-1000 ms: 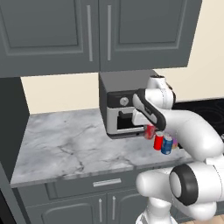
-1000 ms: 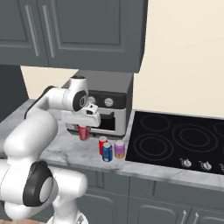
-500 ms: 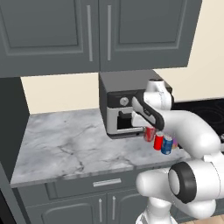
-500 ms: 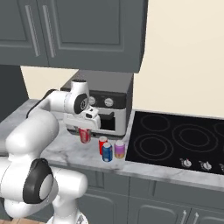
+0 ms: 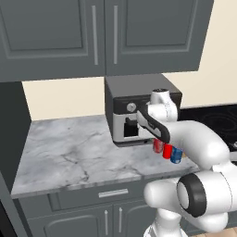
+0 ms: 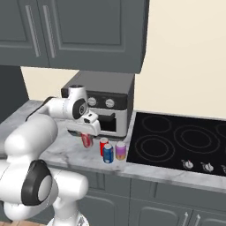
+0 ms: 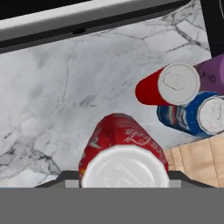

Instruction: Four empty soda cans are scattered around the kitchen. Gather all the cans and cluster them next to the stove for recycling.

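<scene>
My gripper (image 6: 87,132) is shut on a red soda can (image 6: 87,141), held upright low over the marble counter just in front of the toaster oven. The hand view looks down on this can's silver top (image 7: 124,168), with my gripper (image 7: 122,177) around it. A little to its right stand a second red can (image 6: 103,145), a blue can (image 6: 108,153) and a purplish-pink can (image 6: 120,151), clustered by the left edge of the black stove (image 6: 176,141). From the left base view the held can (image 5: 158,146) sits beside the other red can (image 5: 167,151) and the blue one (image 5: 176,155).
A grey toaster oven (image 6: 103,103) stands at the back of the counter right behind my hand. Dark wall cabinets (image 5: 102,37) hang overhead. The marble counter (image 5: 69,152) stretches to the left. Silver knobs (image 6: 188,164) line the stove's front.
My gripper has moved down and slightly right with the red can, closer to the counter and to the three standing cans.
</scene>
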